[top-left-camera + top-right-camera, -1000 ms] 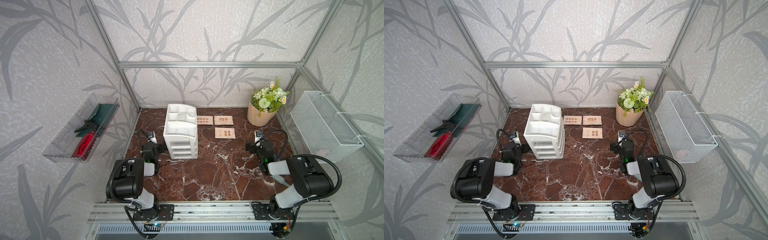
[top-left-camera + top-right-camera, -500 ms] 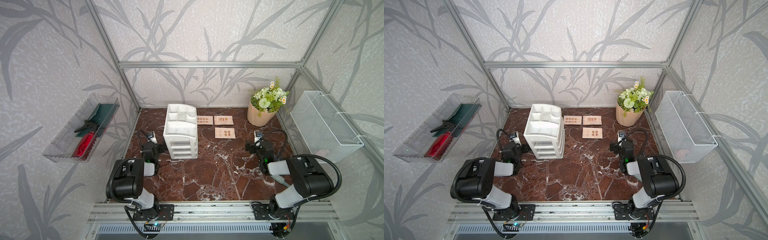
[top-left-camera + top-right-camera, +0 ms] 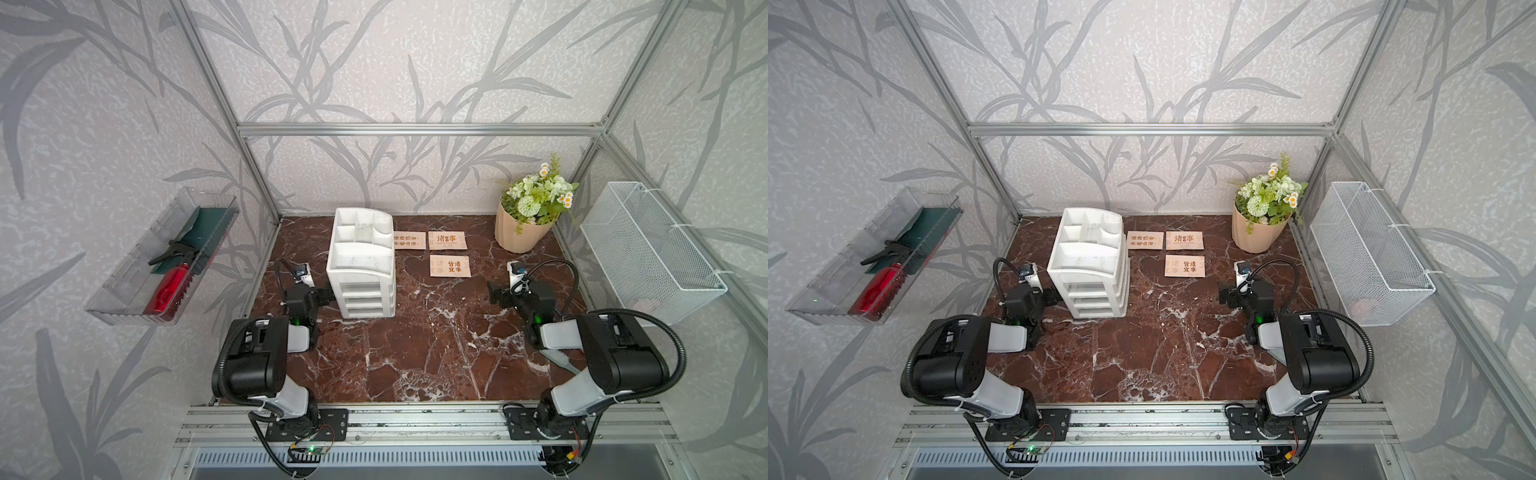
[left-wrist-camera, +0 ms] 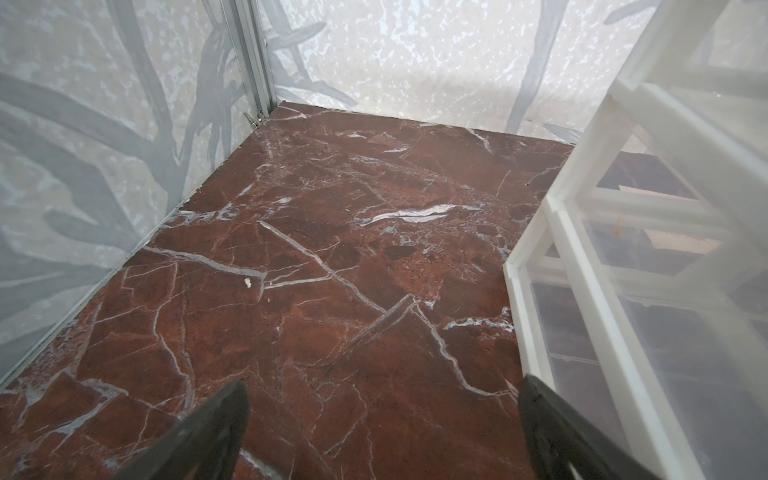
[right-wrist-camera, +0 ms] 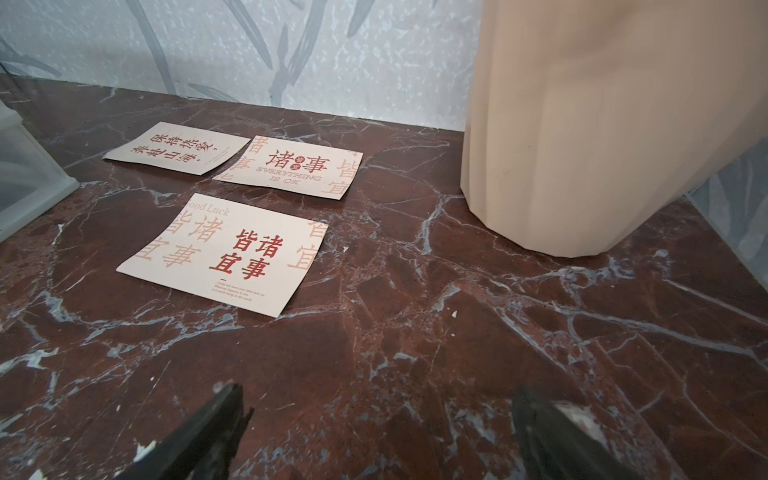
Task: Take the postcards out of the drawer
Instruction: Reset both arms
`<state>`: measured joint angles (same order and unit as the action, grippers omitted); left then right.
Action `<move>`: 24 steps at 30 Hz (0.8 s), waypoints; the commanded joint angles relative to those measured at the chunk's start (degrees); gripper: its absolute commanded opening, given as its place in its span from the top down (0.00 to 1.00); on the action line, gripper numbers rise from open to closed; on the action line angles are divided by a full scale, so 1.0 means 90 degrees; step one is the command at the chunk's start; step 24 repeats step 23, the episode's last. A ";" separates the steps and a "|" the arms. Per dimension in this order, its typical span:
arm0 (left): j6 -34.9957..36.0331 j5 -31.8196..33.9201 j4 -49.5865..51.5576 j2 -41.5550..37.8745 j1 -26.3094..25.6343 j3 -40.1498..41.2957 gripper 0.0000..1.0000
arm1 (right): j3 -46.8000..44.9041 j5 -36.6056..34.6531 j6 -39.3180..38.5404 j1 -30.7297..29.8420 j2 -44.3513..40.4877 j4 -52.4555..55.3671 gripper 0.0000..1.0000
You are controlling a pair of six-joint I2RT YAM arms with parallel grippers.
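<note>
- The postcards (image 5: pixel 224 253) (all three) are lying flat on the table (image 3: pixel 415 353), right of the drawer unit (image 3: pixel 360 286).
- The left gripper (image 4: pixel 382 382) and right gripper (image 5: pixel 376 390) are sitting low, jaws released, grasping nothing.

Robot lab booth, aluminium frame (image 3: pixel 415 129), wallpapered panels (image 3: pixel 415 62), marble tabletop (image 3: pixel 415 357)

In a top view, the table (image 3: pixel 415 357) lies bare from its middle to 6 o'clock, giving wide room for either arm. At 10 o'clock the drawers (image 3: pixel 360 266) stand tall. The left gripper (image 3: pixel 328 296), fingers spread wide, sits just beside them, and a bare lane runs along the table's edge at 9. Near 12 the cards (image 3: pixel 450 266) lie flat. The pot (image 3: pixel 519 235) blocks 2 o'clock. Between pot and cards a bare strip reaches the back wall (image 3: pixel 436 183).
</note>
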<state>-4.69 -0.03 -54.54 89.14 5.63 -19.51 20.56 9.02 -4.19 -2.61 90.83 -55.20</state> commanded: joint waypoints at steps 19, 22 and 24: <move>0.0038 0.0052 -0.0201 0.0034 -0.0028 -0.0069 0.01 | 0.0148 -0.0123 0.0049 -0.0013 0.0021 -0.0015 0.01; 0.0033 0.0053 -0.0201 0.0034 -0.0025 -0.0077 0.01 | 0.0173 -0.0122 0.0061 -0.0013 0.0016 0.0023 0.01; 0.0041 0.0055 -0.0199 0.0034 -0.0029 -0.0071 0.01 | 0.0148 -0.0126 0.0056 -0.0013 0.0019 -0.0021 0.01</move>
